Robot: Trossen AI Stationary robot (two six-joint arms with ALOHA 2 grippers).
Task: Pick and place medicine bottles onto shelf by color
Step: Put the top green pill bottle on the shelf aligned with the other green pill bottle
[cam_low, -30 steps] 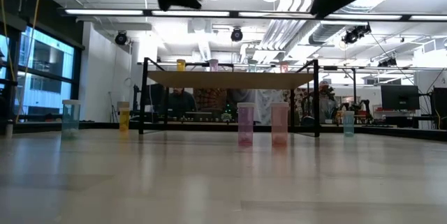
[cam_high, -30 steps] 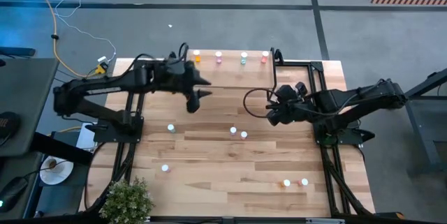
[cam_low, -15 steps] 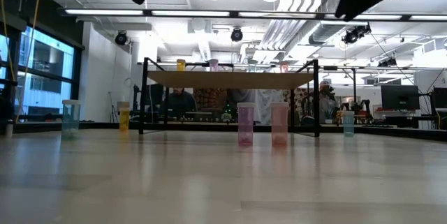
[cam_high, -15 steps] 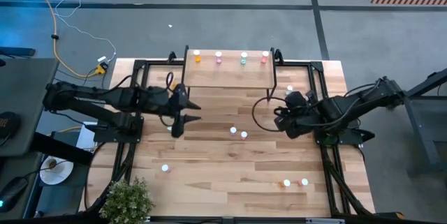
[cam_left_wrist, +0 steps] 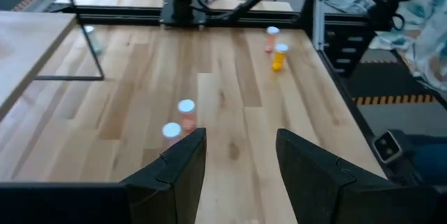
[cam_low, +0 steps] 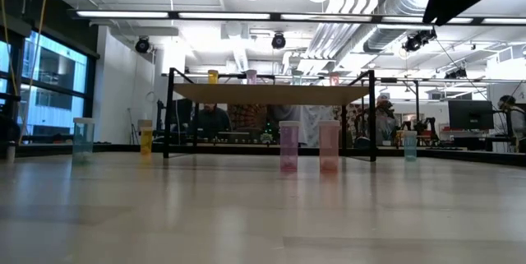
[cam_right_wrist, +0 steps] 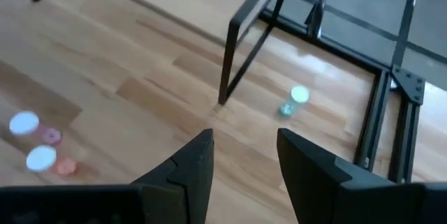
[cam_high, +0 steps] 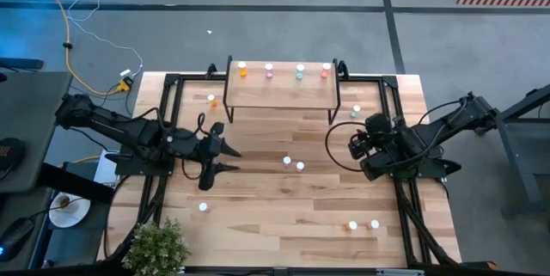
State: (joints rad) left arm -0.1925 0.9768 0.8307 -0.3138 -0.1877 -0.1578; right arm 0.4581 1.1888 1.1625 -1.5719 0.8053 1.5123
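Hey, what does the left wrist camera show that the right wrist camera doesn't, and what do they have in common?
Only the left wrist view shows the orange bottle and its neighbour near the table's far end, plus the left gripper, open and empty. Only the right wrist view shows the right gripper, also open and empty. Both views share the pair of white-capped pinkish bottles in the middle of the wooden table, the teal bottle standing beside the shelf's black leg, and part of the shelf.
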